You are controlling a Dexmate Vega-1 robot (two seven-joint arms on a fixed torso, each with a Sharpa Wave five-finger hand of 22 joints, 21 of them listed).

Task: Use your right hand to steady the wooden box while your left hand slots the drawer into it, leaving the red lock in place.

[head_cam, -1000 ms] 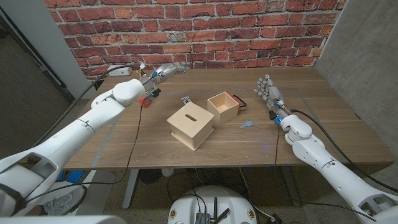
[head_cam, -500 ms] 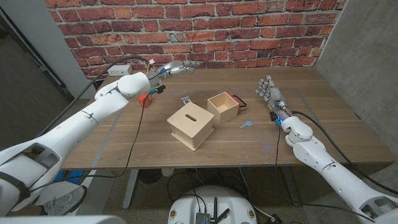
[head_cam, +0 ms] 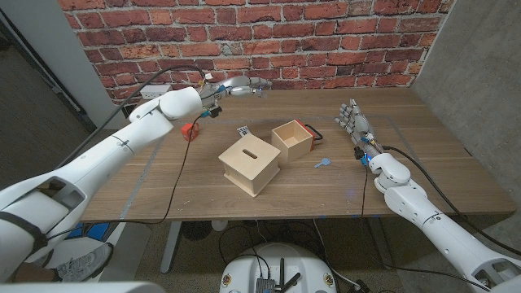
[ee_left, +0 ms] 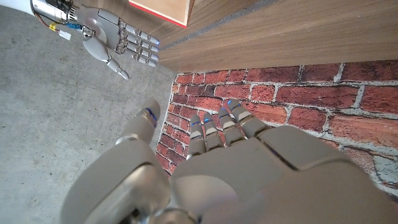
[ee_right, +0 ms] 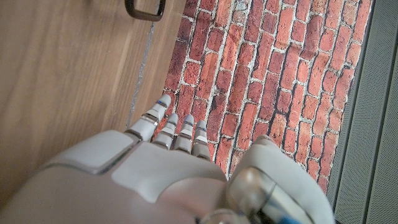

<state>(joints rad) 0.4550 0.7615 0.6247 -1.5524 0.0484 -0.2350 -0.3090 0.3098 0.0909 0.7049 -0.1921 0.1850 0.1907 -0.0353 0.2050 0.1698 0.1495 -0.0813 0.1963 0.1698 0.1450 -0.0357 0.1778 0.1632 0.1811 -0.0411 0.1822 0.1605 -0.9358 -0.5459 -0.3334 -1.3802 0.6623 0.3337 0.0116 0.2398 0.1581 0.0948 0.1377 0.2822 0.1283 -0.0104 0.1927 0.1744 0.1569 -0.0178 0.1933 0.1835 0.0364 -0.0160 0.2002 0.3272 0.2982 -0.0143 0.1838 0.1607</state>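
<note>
Both hands are spread and empty: the left hand (head_cam: 244, 85) should drop behind the drawer (head_cam: 294, 139), while the right hand (head_cam: 352, 119) stays still, clear of the box (head_cam: 250, 164).

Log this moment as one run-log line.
left robot hand: raised over table's far edge, empty | right robot hand: open, clear of wooden box | drawer: out, beside box | red lock: left of box

A small blue piece (head_cam: 323, 162) lies on the wooden table (head_cam: 163, 183), a small red object (head_cam: 190, 129) far left, before a brick wall (head_cam: 326, 41).
</note>
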